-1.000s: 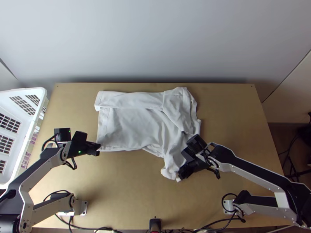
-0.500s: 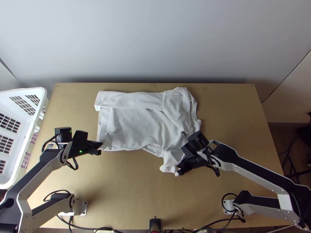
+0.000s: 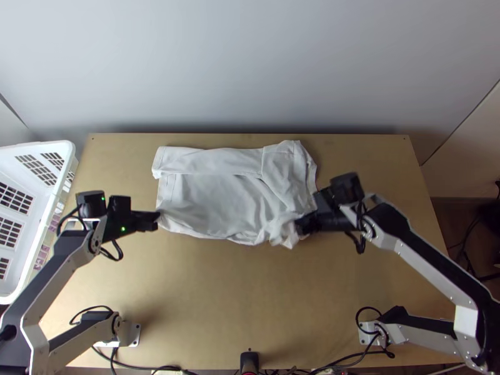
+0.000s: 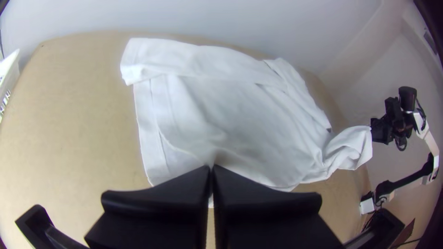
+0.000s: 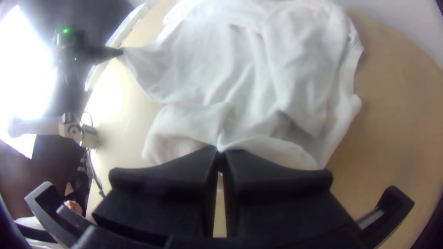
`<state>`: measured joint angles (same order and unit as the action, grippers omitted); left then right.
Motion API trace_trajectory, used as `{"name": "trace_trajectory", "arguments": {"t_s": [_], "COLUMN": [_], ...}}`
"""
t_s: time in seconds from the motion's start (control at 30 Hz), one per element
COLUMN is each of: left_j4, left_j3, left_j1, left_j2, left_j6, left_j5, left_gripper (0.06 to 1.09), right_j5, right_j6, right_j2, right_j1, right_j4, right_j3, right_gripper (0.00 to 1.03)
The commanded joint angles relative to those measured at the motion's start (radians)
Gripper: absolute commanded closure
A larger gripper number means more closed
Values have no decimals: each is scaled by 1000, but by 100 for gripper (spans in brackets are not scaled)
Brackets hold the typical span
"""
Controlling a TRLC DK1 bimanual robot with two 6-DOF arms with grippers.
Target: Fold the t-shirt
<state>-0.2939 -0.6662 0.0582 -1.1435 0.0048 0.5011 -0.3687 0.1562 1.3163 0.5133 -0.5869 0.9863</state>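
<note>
Left gripper (image 3: pixel 157 219): we find the fingers pressed together, pinching the t-shirt (image 3: pixel 215 197) by its near left corner. Right gripper (image 3: pixel 300 225): fingers likewise together, gripping bunched cloth at the near right. Shirt: white, laid across the table (image 3: pixel 206 306), far strip folded over. White basket (image 3: pixel 67 150): at the table's left edge.

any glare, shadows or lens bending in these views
right wrist view: washed-out white glare beyond the left gripper; left wrist view: the table's far edge bows, some corners dark; top view: soft shadow low on the wall
</note>
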Motion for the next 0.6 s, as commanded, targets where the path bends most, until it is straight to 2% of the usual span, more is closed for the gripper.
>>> {"name": "trace_trajectory", "arguments": {"t_s": [0.0,0.33,0.57], "left_j4": [38,85,85], "left_j3": [-138,-326,-480], "left_j1": [32,26,42], "left_j2": [-114,-328,-466], "left_j6": [-106,-221,-262], "left_j5": [10,7,4], "left_gripper": [105,105,105], "right_j5": [-1,-1,1], "right_j6": [-3,32,32], "right_j2": [101,264,353], "right_j1": [-157,-211,-242], "right_j4": [48,118,130], "right_j3": [146,296,380], "right_gripper": [100,100,100]}}
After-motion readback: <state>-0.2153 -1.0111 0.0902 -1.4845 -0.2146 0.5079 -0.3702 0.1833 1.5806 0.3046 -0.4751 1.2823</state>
